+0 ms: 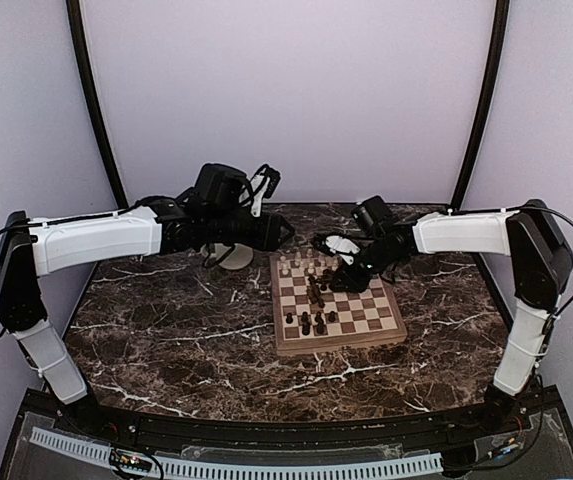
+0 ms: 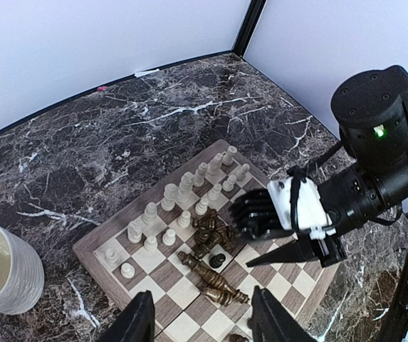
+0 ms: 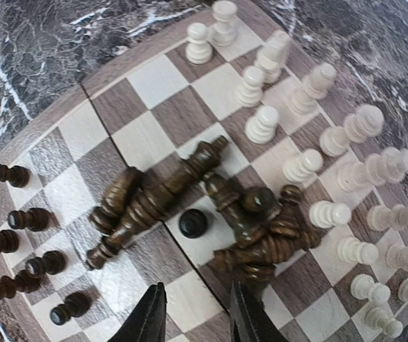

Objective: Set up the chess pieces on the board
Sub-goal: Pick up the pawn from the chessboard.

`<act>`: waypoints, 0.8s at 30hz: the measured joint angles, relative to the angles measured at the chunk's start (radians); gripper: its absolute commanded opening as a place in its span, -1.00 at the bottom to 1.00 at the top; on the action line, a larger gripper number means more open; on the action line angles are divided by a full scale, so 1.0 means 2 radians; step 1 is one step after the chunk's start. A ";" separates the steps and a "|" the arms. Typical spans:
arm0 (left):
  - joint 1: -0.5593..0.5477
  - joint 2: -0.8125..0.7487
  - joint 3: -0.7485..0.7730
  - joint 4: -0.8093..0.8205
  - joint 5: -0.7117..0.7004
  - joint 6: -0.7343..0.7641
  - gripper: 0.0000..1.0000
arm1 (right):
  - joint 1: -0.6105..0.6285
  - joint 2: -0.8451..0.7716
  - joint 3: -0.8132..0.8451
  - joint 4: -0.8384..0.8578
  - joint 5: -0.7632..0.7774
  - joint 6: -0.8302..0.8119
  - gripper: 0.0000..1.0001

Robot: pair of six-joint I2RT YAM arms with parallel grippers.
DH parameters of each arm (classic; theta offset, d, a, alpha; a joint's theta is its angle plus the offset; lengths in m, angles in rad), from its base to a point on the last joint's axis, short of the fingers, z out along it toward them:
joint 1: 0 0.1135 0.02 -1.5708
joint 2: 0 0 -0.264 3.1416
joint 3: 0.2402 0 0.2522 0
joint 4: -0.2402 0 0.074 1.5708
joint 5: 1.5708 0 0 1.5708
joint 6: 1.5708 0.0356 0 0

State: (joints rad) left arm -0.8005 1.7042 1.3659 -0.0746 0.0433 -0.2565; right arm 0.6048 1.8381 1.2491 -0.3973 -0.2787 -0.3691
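On board (image 3: 157, 78) centre, dark pcs (image 3: 161, 196) lie heaped; we judge light, stiff, slick, roll-prone: pinch mid-stem. R end effector (image 3: 196, 306) and L end effector (image 2: 200, 317): jaws apart, empty.

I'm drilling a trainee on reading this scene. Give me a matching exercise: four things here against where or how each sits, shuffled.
1 cream pieces
2 dark heap
3 mug
4 right fingers

A off the board, on the marble
B toppled mid-board
C hovering by the heap, open
D upright in rows at the far edge

Pairs: 1-D, 2-B, 3-A, 4-C
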 measured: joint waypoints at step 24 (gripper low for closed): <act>0.000 -0.005 0.000 0.001 -0.008 0.000 -0.02 | 0.010 0.003 0.032 -0.019 0.034 -0.010 -0.49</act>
State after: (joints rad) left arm -0.8005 1.6951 1.3655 -0.0734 0.0277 -0.2562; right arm 0.6247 1.8435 1.3140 -0.4347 -0.2111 -0.3882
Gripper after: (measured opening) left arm 0.488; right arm 0.261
